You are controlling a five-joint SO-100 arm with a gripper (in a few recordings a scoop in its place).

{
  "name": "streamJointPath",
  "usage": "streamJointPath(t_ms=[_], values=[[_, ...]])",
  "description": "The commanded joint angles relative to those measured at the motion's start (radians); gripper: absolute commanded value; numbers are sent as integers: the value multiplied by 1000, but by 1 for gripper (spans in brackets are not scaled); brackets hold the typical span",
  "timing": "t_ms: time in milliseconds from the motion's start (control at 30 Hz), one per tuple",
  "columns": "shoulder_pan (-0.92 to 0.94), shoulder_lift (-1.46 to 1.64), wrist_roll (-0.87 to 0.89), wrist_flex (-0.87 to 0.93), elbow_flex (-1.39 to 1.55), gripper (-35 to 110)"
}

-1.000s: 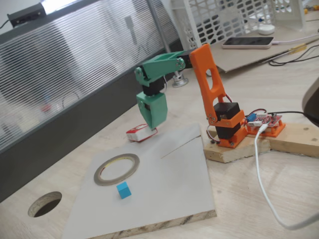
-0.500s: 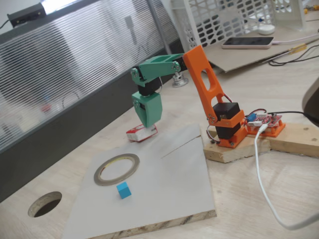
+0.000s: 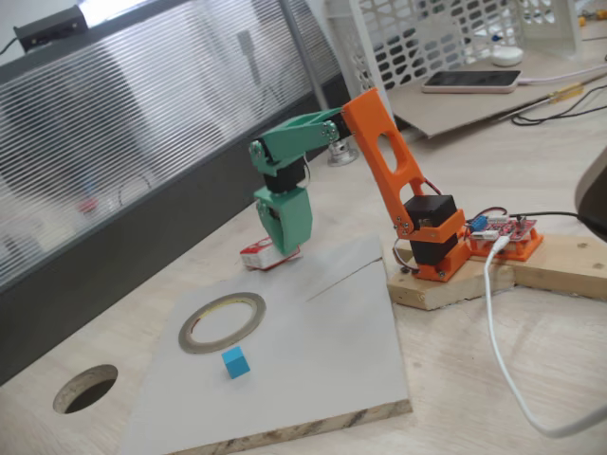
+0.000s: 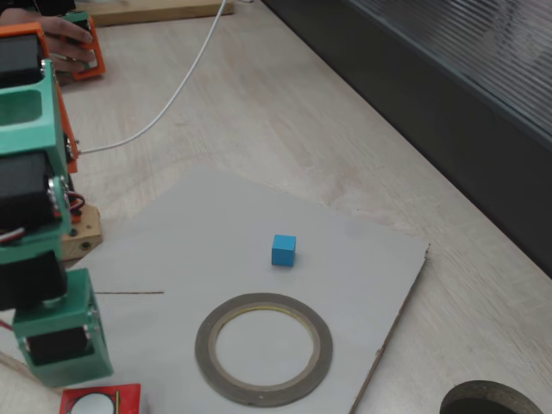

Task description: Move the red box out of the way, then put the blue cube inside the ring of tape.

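Note:
The red box [image 3: 263, 256] lies on the wooden table just beyond the far edge of the grey board [image 3: 313, 351]. My green gripper [image 3: 283, 248] points straight down with its tip at the box's right end; its fingers are hidden, so contact is unclear. In the other fixed view the red box [image 4: 99, 402] sits at the bottom left, right under the gripper [image 4: 67, 379]. The ring of tape [image 3: 223, 322] [image 4: 263, 348] lies flat on the board, its centre hollow. The blue cube [image 3: 234, 361] [image 4: 283, 249] rests on the board a short way outside the ring.
A round dark hole [image 3: 85, 389] [image 4: 487, 401] is cut in the table beside the board. The orange arm base [image 3: 436, 246] stands on a wooden block with a red circuit board [image 3: 507, 232] and a white cable [image 3: 503, 332]. A dark wall runs along the table's far side.
The arm has leaned forward and the gripper has come down and slightly left onto the red box. The box, cube and ring have stayed put.

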Motion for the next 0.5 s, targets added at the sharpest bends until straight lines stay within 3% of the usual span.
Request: streamJointPath(t_ms=[0,267,467], values=[[8,3,8,9,-72,0],[8,-107,6,3,-178,0],[8,-173,6,-175,-259,0]])
